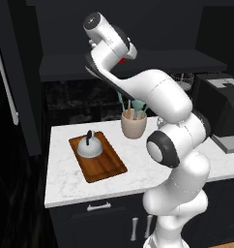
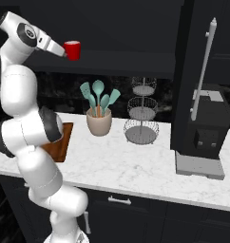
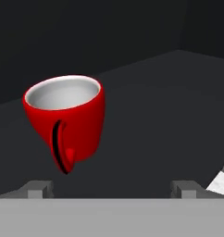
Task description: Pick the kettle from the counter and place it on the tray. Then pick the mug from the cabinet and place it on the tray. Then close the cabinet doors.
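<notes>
The tool, spread wide and empty, faces the mug on the cabinet shelf, so with the kettle on the tray, next it should advance and close on the mug.

The white arm reaches up to the dark cabinet shelf, its hand just beside the red mug standing upright there; whether the fingers touch it cannot be told. On the marble bench a beige crock of teal utensils stands between the corner of the wooden tray and a three-tier wire basket stand. At the right an open black cabinet door with a silver bar handle hangs in front of a dark coffee machine.
</notes>
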